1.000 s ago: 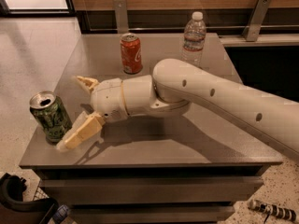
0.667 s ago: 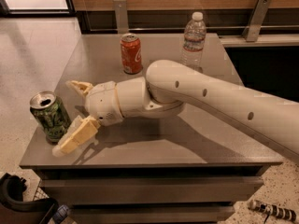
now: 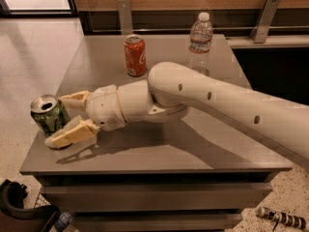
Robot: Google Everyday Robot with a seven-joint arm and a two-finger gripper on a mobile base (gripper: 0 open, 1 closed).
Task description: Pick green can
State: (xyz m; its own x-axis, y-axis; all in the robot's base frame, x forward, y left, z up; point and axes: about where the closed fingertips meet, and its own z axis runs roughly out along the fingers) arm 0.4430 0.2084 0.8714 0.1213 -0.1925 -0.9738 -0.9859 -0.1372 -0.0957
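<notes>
The green can point(image 3: 49, 115) stands upright near the front left corner of the grey table point(image 3: 159, 153), with its silver top opened. My gripper point(image 3: 62, 120) is open, its two cream fingers spread on either side of the can. One finger point(image 3: 75, 99) is behind the can and the other point(image 3: 70, 135) is in front of it, low by the table. The can sits partly between them. I cannot tell whether either finger touches it.
A red-orange soda can point(image 3: 135, 55) stands at the back middle of the table. A clear water bottle point(image 3: 200, 42) stands at the back right. My white arm point(image 3: 217, 105) stretches across the table from the right. The table's left edge is close to the green can.
My gripper has moved left toward the green can, so its open fingers now reach around the can. The can has not moved.
</notes>
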